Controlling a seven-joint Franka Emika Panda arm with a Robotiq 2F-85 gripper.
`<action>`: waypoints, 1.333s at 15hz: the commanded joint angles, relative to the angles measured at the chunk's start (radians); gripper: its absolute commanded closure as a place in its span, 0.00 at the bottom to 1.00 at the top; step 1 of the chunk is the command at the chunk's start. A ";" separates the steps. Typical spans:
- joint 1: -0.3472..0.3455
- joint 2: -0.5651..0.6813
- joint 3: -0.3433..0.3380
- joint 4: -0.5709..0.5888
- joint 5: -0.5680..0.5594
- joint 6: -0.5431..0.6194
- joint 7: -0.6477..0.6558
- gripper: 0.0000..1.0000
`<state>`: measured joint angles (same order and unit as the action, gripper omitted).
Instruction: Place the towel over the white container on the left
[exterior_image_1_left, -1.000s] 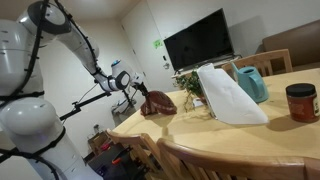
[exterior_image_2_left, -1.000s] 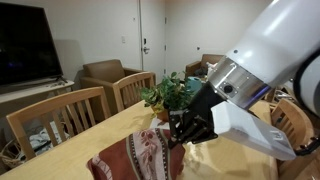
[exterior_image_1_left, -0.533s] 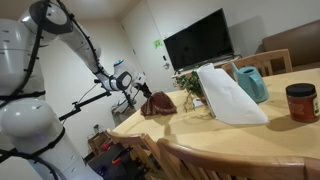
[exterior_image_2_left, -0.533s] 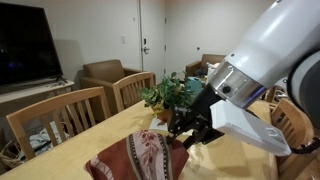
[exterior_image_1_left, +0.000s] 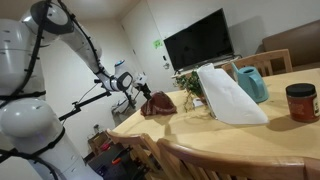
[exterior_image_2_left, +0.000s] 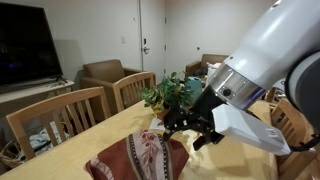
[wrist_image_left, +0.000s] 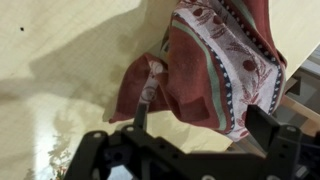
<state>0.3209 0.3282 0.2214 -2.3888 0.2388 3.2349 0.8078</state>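
Jaws are seen parted, nothing gripped; the gripper (exterior_image_2_left: 188, 131) is poised just above the towel (exterior_image_2_left: 140, 160). The towel is heaped on the pale wooden table (exterior_image_1_left: 250, 140), near its edge. Behind the towel, a plant (exterior_image_2_left: 168, 95) and wooden chairs (exterior_image_2_left: 70, 110) are noted.

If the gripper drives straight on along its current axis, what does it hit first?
The towel: in the wrist view it lies heaped on the table directly ahead of the open gripper. Gap looks short, but depth is unclear. Whatever is under the cloth is hidden.
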 joint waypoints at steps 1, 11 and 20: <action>0.055 0.006 -0.053 0.022 -0.040 -0.028 -0.023 0.00; 0.105 0.012 -0.066 0.019 -0.074 -0.005 -0.079 0.00; 0.089 0.052 -0.001 0.035 -0.089 -0.072 -0.135 0.00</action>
<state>0.4045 0.3658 0.2315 -2.3774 0.1615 3.2207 0.6835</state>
